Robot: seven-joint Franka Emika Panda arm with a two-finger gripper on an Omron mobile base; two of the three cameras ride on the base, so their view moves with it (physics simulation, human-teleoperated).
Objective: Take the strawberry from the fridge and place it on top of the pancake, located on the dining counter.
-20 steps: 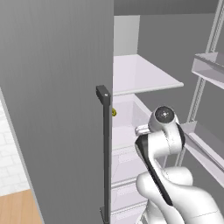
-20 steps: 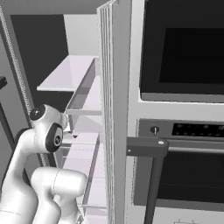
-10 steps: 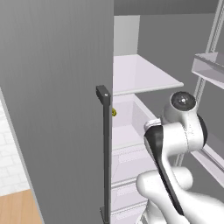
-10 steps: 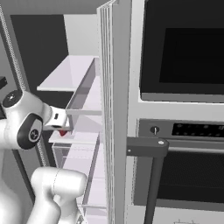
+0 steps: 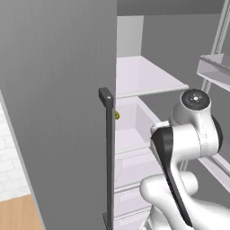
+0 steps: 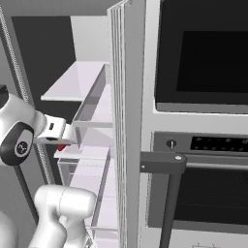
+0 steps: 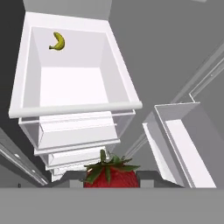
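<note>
In the hand view the claw [image 7: 111, 183] is clamped on the strawberry [image 7: 111, 173], a plump red berry with a speckled skin and a spiky dark green leafy cap that points away from the camera; the dark fingertips [image 7: 146, 175] press its two sides. In the right base view the berry shows as a small red spot [image 6: 61, 147] at the end of the white hand, just outside the front edge of the fridge [image 5: 58, 99] shelves. Past the berry lies an open white drawer [image 7: 76, 83], and in its far corner sits a small yellow banana [image 7: 57, 41]. Right of the open fridge door stands the black-glass wall oven [image 6: 203, 58].
</note>
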